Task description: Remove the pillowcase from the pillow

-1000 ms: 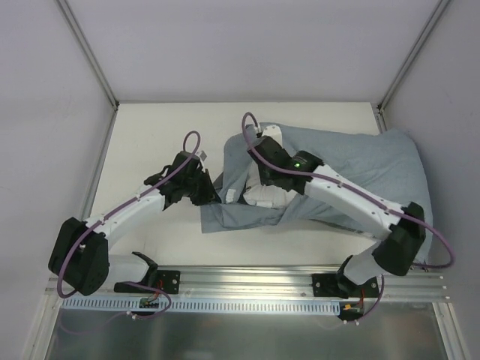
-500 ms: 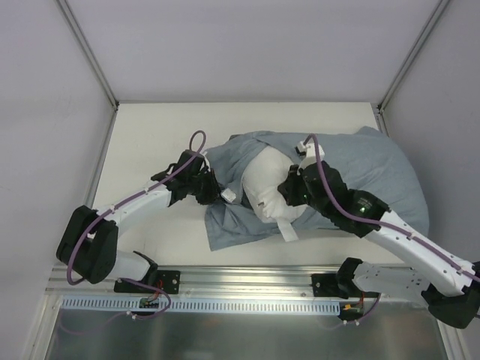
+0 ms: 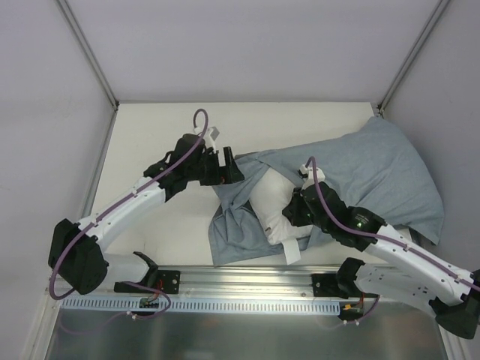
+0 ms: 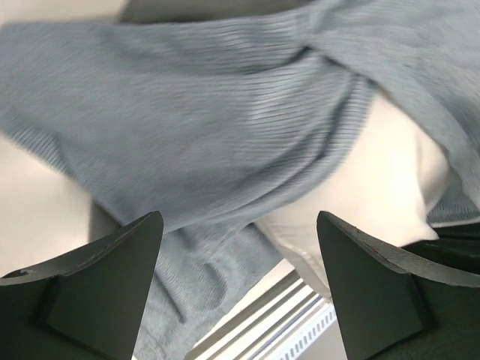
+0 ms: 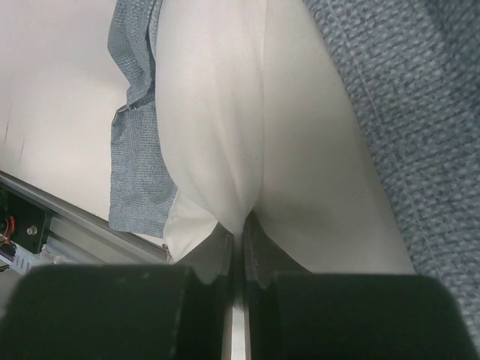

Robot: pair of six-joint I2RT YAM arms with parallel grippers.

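Observation:
The grey pillowcase (image 3: 375, 169) lies across the right half of the table, its open end rumpled into a flap (image 3: 232, 232) near the front. The white pillow (image 3: 274, 206) bulges out of that opening. My right gripper (image 3: 298, 212) is shut on a pinch of the pillow's white cloth (image 5: 241, 221), with pillowcase fabric (image 5: 405, 90) beside it. My left gripper (image 3: 227, 169) hovers at the pillowcase's left edge, open, with nothing between its fingers (image 4: 97, 300). Beneath it I see the striped grey pillowcase (image 4: 210, 127) and a patch of the pillow (image 4: 375, 187).
The beige tabletop (image 3: 165, 127) is bare on the left and at the back. A metal rail (image 3: 247, 281) runs along the near edge, close to the pillowcase flap. White walls and frame posts (image 3: 90, 52) close in the sides.
My left gripper has opened, let go of the pillowcase and moved back and up. The right gripper has pulled the pillow toward the near edge, so more white shows.

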